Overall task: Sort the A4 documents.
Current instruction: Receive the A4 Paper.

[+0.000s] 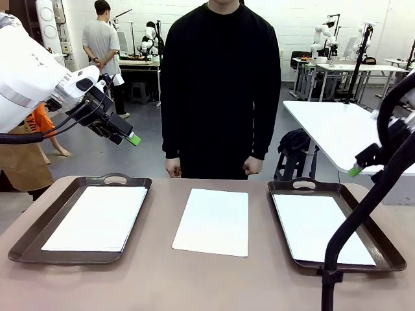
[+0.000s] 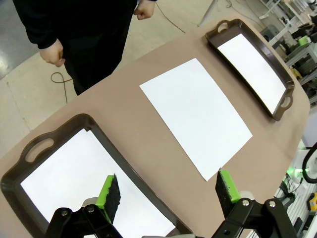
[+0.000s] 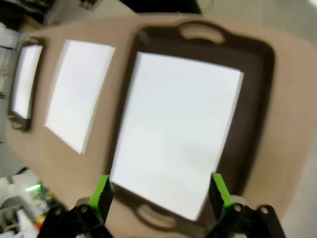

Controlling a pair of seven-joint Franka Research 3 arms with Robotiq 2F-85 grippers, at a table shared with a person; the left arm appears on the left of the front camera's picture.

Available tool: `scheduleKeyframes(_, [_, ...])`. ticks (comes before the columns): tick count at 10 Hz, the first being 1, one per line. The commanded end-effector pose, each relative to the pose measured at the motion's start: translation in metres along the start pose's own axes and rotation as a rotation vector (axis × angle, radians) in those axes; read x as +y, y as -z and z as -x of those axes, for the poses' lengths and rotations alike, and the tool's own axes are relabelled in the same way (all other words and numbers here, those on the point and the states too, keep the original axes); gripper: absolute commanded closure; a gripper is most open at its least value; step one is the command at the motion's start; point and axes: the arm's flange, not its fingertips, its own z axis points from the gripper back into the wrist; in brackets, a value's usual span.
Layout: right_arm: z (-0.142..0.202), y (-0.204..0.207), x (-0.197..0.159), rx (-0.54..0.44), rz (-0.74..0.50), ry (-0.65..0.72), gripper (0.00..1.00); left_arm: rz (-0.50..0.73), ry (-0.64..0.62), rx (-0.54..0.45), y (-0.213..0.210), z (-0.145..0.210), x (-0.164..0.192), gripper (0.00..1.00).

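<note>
Three white A4 documents lie on the brown table. One sheet rests in the left dark brown tray, one lies bare on the table between the trays, and one rests in the right tray. My left gripper hangs high above the left tray, open and empty; its wrist view shows the left tray's sheet and the middle sheet below its green pads. My right gripper hovers above the right tray, open and empty over that sheet.
A person in black stands at the table's far edge, hands hanging at the sides, off the table. A black cable post rises at the front right. A white table stands behind on the right.
</note>
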Motion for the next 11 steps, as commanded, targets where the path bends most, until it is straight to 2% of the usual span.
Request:
scheduleKeyframes(1, [-0.011, -0.012, 0.01, -0.015, -0.202, -0.141, 0.0, -0.007, 0.0, -0.007, -0.001, 0.0, 0.0, 0.0])
scheduleKeyframes(4, [-0.032, -0.028, 0.046, 0.011, -0.354, -0.428, 0.0, -0.007, 0.0, -0.007, -0.001, 0.0, 0.0, 0.0])
scheduleKeyframes(6, [-0.038, -0.037, 0.074, -0.069, -0.327, -0.589, 0.0, -0.007, 0.0, -0.007, -0.001, 0.0, 0.0, 0.0])
scheduleKeyframes(9, [-0.037, -0.037, 0.093, -0.171, -0.324, -0.666, 0.0, -0.007, 0.0, -0.007, -0.001, 0.0, 0.0, 0.0])
scheduleKeyframes(11, [-0.033, -0.03, 0.092, -0.177, -0.322, -0.666, 0.0, -0.007, 0.0, -0.007, -0.001, 0.0, 0.0, 0.0])
